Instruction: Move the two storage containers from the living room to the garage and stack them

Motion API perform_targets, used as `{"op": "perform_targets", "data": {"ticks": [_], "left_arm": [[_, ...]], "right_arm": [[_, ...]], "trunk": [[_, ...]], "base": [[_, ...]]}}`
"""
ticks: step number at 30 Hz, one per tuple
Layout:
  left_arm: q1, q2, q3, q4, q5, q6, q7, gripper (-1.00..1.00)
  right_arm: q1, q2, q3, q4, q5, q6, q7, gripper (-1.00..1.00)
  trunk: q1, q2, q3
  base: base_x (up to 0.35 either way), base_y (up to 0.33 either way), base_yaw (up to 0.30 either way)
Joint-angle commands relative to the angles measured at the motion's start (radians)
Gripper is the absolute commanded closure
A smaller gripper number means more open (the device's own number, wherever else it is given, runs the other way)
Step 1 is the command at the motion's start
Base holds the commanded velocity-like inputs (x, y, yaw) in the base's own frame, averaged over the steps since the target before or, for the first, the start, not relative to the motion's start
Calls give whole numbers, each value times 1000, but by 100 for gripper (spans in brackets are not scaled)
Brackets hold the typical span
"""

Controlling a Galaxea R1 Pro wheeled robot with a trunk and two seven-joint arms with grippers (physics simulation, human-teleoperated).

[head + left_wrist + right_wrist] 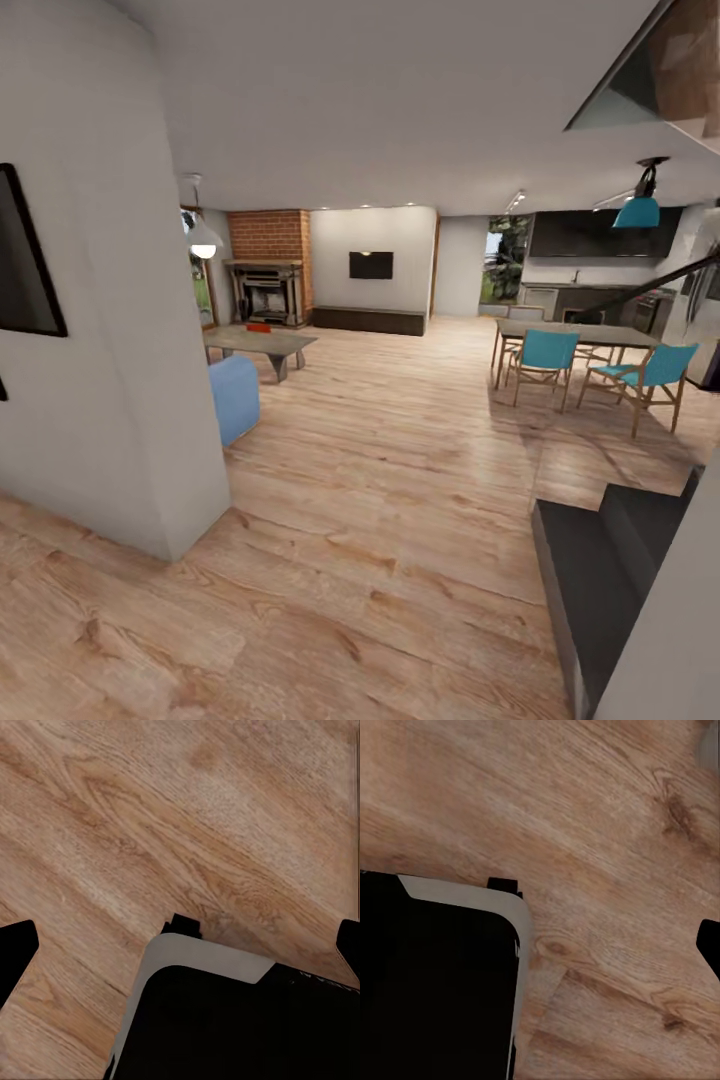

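Far across the living room, a small orange-red storage container [259,327] rests on a low grey coffee table [285,345] in front of the red brick fireplace [266,270]. At this distance I can make out just that one. The garage and its floor are out of view. My left gripper [180,949] hangs open over light wood planks, its black fingertips [16,952] at the two edges of the left wrist view. My right gripper [540,945] is open too, with one fingertip [710,943] showing. Neither holds anything.
A white wall corner [120,330] stands close at the left, with a blue seat [234,397] behind it. Dark steps [600,570] rise at the near right. A dining table [575,333] with teal chairs [545,355] sits at the right. Wood floor [380,470] stretches ahead to the TV [371,265].
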Motion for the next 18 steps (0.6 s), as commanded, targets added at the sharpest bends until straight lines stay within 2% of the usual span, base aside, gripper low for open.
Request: {"op": "perform_targets", "data": {"ticks": [1, 12, 18], "left_arm": [[-1, 0, 5, 0, 1, -3, 1, -100], [-1, 1, 5, 0, 1, -4, 1, -100], [-1, 0, 5, 0, 1, -4, 1, -100]], "right_arm": [[-1, 1, 8, 3, -5, -4, -1, -100], [-1, 1, 8, 3, -5, -4, -1, -100], [-1, -1, 10, 3, -4, -1, 3, -100]], "trunk": [[1, -1, -1], [1, -1, -1], [1, -1, -1]], "base": [[317, 104, -255], [320, 89, -251], [321, 86, -46]]}}
